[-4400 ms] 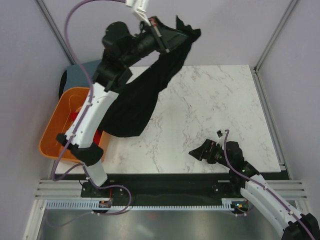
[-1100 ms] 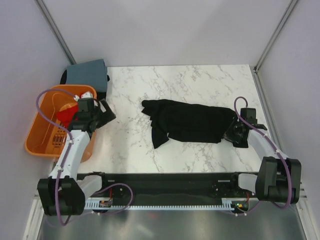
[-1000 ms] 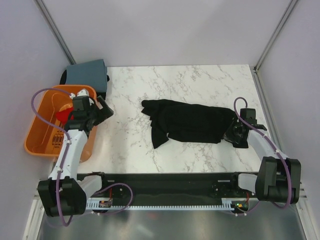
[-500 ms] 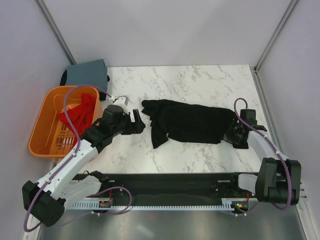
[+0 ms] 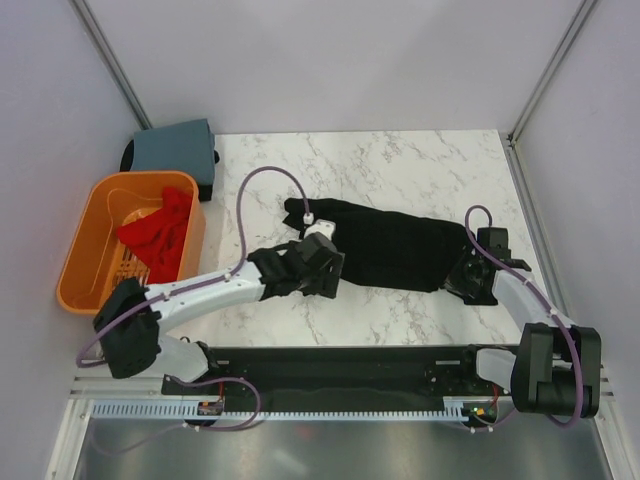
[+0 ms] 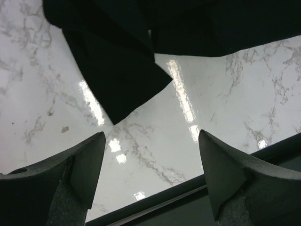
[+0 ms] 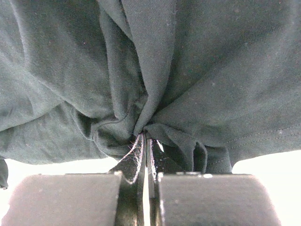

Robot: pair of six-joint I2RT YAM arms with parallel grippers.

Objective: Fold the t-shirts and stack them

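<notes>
Top view: black t-shirt (image 5: 400, 250) lay bunched lengthwise mid-surface (image 5: 400, 165). Red t-shirt (image 5: 158, 232) was draped in the basket (image 5: 75, 270); blue-grey t-shirt (image 5: 175, 150) sat at the far-left corner. Left gripper (image 5: 328, 272) hovered at the black tee's left end, right gripper (image 5: 470, 280) at its right end. There was bare marble on the far side for spreading; the near edge was close.

Left wrist view: jaws apart, empty, with a pointed black flap ahead and untouched.

Right wrist view: jaws clamped on a gathered pinch of black cloth.

Cloth likely light, limp and prone to dragging; best taken at the hem or a corner, not mid-bunch.
</notes>
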